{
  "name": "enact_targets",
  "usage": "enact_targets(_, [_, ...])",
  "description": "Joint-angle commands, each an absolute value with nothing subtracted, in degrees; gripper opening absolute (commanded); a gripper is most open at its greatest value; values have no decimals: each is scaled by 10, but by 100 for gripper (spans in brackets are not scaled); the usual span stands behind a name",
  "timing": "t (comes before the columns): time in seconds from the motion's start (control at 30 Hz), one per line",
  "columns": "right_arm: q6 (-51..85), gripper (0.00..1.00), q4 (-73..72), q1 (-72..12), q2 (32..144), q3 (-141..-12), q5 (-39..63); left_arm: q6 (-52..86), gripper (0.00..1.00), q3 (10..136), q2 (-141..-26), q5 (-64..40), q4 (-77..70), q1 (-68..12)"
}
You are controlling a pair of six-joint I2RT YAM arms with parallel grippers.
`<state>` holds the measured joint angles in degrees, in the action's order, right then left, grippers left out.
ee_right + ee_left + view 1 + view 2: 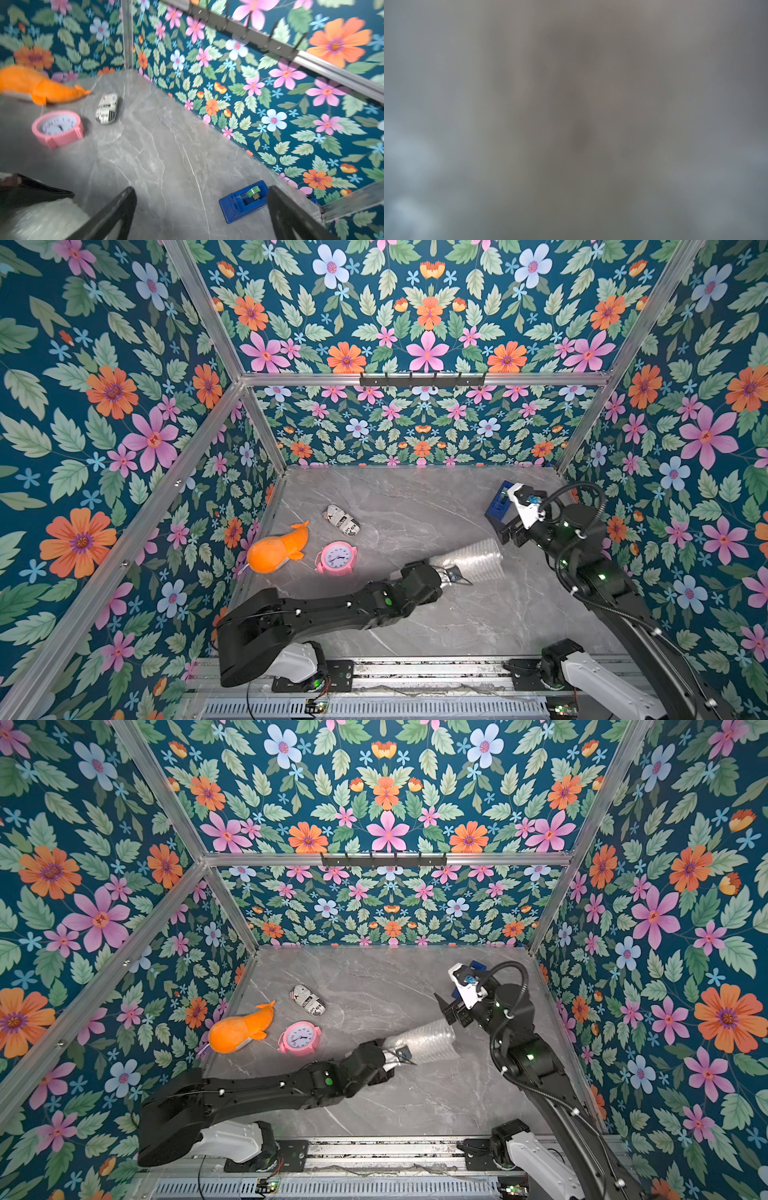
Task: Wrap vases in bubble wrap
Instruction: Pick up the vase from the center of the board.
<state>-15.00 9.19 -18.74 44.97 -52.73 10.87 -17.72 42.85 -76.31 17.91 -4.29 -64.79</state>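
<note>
The bubble wrap is held up, rolled into a cloudy tube, above the grey marble table. The vase does not show in any view. My left gripper is at the roll's near end, closed around the thick roll itself. The left wrist view is only grey blur. My right gripper hangs open just past the roll's far end, touching nothing. In the right wrist view the bubble wrap sits beside one of its fingers.
A blue tape dispenser stands near the back right wall, close behind the right gripper. At the left lie an orange plush whale, a pink alarm clock and a newspaper-print cylinder. Flowered walls enclose three sides.
</note>
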Motion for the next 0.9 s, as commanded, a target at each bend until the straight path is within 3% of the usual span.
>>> enact_targets(0.0, [13,88,103,-188,399,-507,180,-32,0,428,-723,39,-66,-614])
enact_targets(0.17, [166,75,42,-189,331,-447,346,71,0,423,-694,-89,-103,-539])
enact_targets(0.27, [220,68,-45,-202,314,-400,427,104,0,424,-687,-115,-124,-528])
enact_targets(0.53, [224,66,-138,-337,395,-353,345,192,0,441,-693,-160,-182,-519])
enact_targets(0.67, [288,51,-161,-340,469,-385,307,197,0,453,-705,-155,-180,-519])
enact_targets(0.87, [310,55,-187,-340,515,-393,283,196,0,456,-705,-165,-185,-519])
